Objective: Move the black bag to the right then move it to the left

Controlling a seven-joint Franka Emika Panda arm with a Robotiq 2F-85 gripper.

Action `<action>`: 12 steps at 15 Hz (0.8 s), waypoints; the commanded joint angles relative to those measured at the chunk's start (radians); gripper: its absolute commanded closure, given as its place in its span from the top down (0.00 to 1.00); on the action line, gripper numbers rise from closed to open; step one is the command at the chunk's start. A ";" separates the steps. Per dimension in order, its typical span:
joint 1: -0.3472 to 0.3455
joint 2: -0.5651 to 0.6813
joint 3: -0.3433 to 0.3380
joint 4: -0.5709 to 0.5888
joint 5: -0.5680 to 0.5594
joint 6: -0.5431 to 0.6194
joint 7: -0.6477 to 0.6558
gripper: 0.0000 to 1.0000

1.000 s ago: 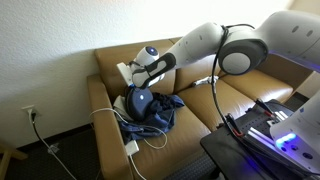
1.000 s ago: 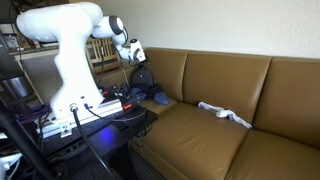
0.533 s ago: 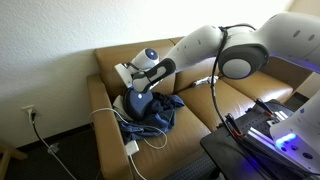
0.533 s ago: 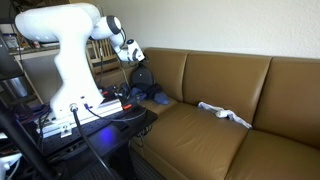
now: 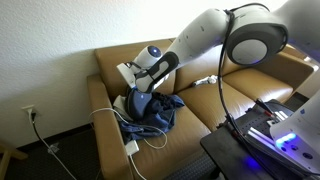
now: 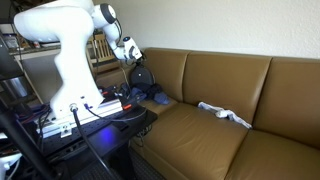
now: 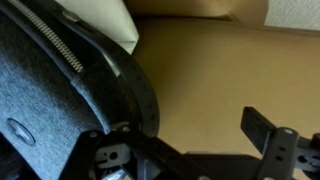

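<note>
Arm stretched out across the couch (image 5: 235, 95), and the gripper (image 5: 135, 84) hangs right over the bag (image 5: 138, 101) at the far end seat, close by the armrest. In both exterior views the bag (image 6: 141, 77) sits upright against the backrest, dark and rounded, with the gripper (image 6: 133, 61) just above its top. Beside it, a rumpled blue cloth (image 5: 166, 110) spills over the seat cushion, touching the bag's side, and a white cable (image 5: 104, 113) loops over the armrest and down the front. Wrist view now: grey felt of the bag (image 7: 45, 105) fills the corner, zipper running diagonally, black rim curving down toward the gripper (image 7: 185, 142). The fingers (image 7: 268, 132) are spread wide, nothing clamped between them; one sits right at the bag's rim, and whether it touches is hard to say. The other stands well apart over bare brown leather (image 7: 215, 70). Further along the seats, well away from the bag, a white cloth (image 6: 226, 115) lies crumpled on a cushion of the couch (image 6: 200, 75).
</note>
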State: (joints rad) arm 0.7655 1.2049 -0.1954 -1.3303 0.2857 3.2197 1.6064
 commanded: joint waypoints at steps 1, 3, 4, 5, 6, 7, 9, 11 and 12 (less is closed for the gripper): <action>0.001 -0.084 -0.013 -0.155 0.032 -0.009 -0.038 1.00; 0.005 -0.064 -0.028 -0.166 0.052 0.037 -0.028 1.00; -0.007 -0.063 -0.010 -0.168 0.059 0.055 -0.033 1.00; -0.010 -0.064 -0.003 -0.172 0.068 0.081 -0.039 1.00; -0.004 -0.064 -0.005 -0.177 0.080 0.109 -0.042 1.00; -0.004 -0.060 0.000 -0.177 0.087 0.147 -0.053 1.00; -0.025 -0.062 0.054 -0.177 0.108 0.214 -0.082 1.00; -0.058 -0.090 0.141 -0.200 0.106 0.277 -0.130 1.00; -0.080 -0.114 0.191 -0.221 0.095 0.304 -0.161 1.00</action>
State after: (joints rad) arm 0.7454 1.1624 -0.1319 -1.4820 0.3797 3.4437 1.5424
